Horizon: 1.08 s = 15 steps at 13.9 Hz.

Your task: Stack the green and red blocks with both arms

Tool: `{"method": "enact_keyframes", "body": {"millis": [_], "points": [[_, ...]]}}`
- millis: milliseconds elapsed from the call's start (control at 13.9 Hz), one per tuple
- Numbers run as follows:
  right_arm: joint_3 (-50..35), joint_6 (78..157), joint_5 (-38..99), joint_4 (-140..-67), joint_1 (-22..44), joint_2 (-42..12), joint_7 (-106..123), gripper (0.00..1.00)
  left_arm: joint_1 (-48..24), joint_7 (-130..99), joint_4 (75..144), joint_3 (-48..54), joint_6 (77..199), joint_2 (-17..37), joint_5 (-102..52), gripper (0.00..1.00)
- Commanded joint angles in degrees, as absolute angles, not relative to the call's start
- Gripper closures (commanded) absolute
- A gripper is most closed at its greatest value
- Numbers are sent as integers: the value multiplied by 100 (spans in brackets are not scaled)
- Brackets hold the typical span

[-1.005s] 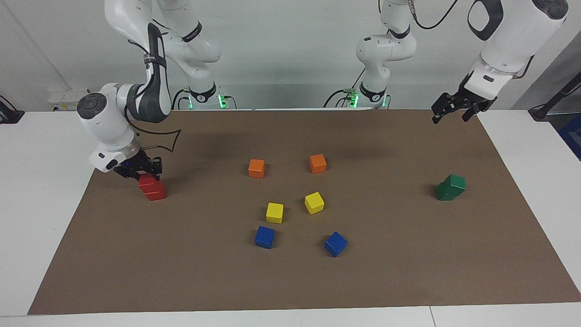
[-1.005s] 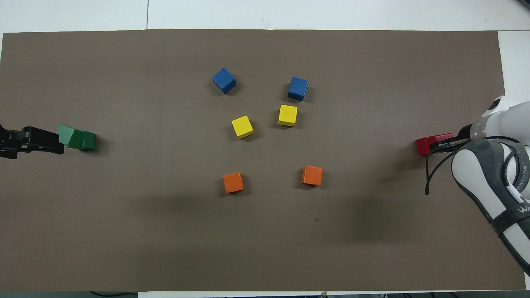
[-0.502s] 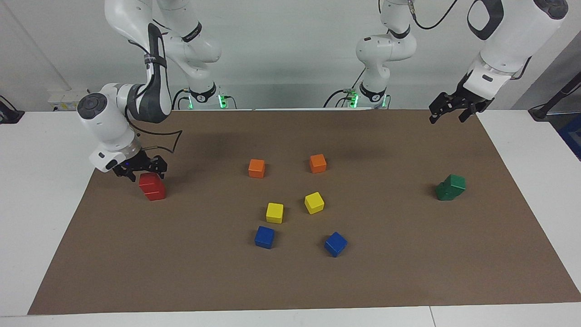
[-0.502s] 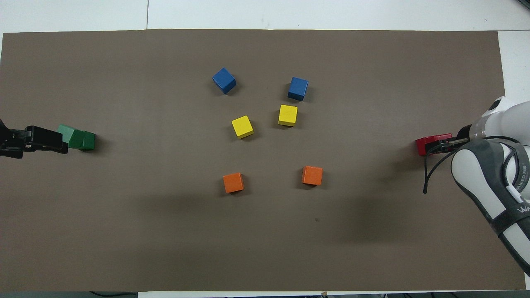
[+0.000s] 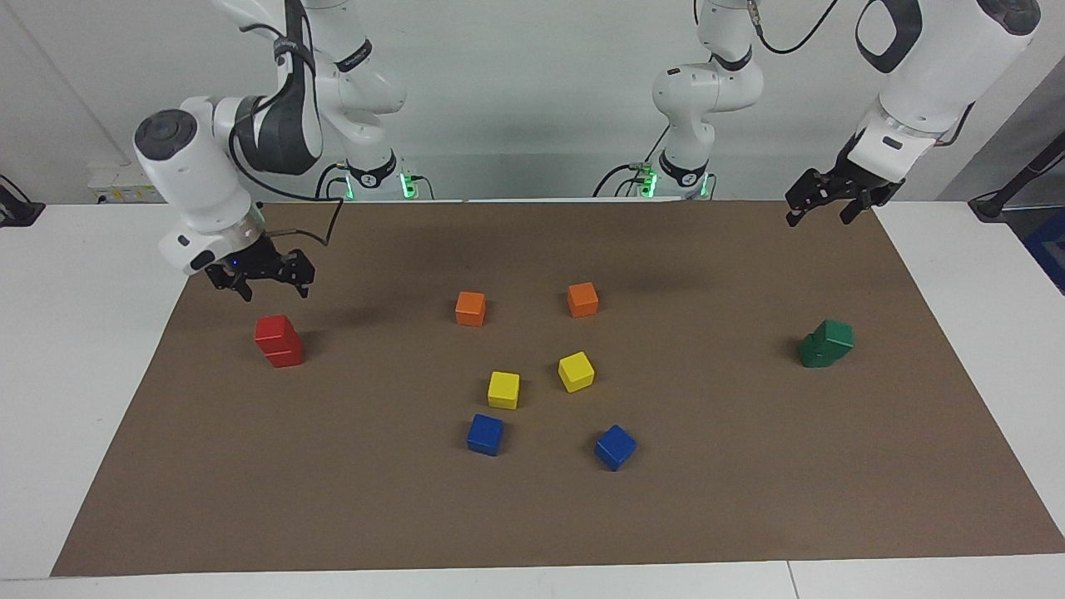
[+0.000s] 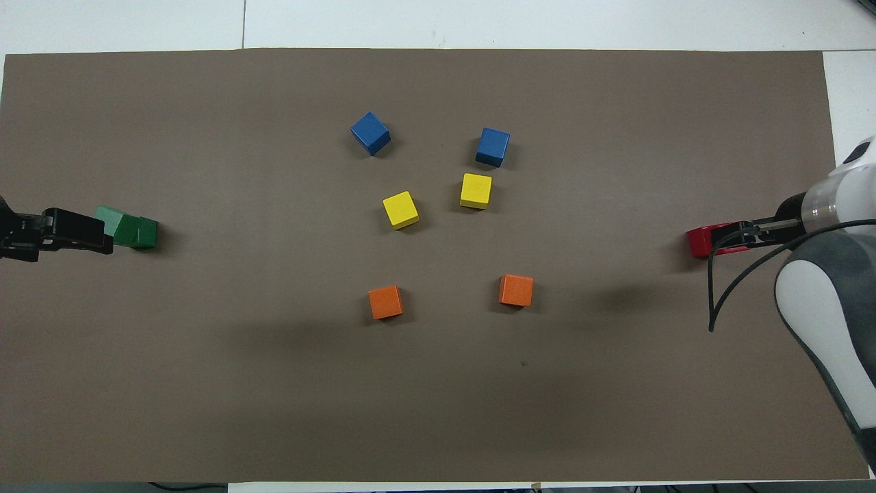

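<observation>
Two red blocks (image 5: 279, 341) stand stacked on the brown mat at the right arm's end; the stack also shows in the overhead view (image 6: 698, 241), partly covered by the gripper. My right gripper (image 5: 274, 291) is open and empty, raised above the red stack (image 6: 729, 237). Two green blocks (image 5: 826, 344) stand stacked at the left arm's end, the upper one skewed and overhanging (image 6: 127, 230). My left gripper (image 5: 821, 215) is open and empty, high above the green stack; it also shows in the overhead view (image 6: 75, 231).
On the brown mat (image 5: 532, 516) in the middle lie two orange cubes (image 5: 470, 308) (image 5: 582, 299), two yellow cubes (image 5: 503, 389) (image 5: 576, 371) and two blue cubes (image 5: 485, 433) (image 5: 615, 447). White table surrounds the mat.
My right gripper let go of the upper red block and rose off the stack. The left gripper stayed still. No block moved.
</observation>
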<state>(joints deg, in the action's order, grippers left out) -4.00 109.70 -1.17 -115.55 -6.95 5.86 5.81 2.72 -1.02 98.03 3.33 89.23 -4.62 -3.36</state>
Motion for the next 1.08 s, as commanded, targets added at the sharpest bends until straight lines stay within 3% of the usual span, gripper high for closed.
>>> {"method": "enact_keyframes", "body": {"millis": [0, 287, 1005], "points": [[-404, 10111, -44, -10990, -756, 818, 545, 0, 193, -114, 9721, 246, 8921, -439, -404, 0], [-387, 9230, -53, -10161, -852, 563, 519, 0, 185, -114, 9712, 255, 8912, -439, -404, 0], [-352, 9026, -53, -10046, -861, 510, 483, 0, 185, -123, 9694, 264, 8912, -431, -396, 0]]}}
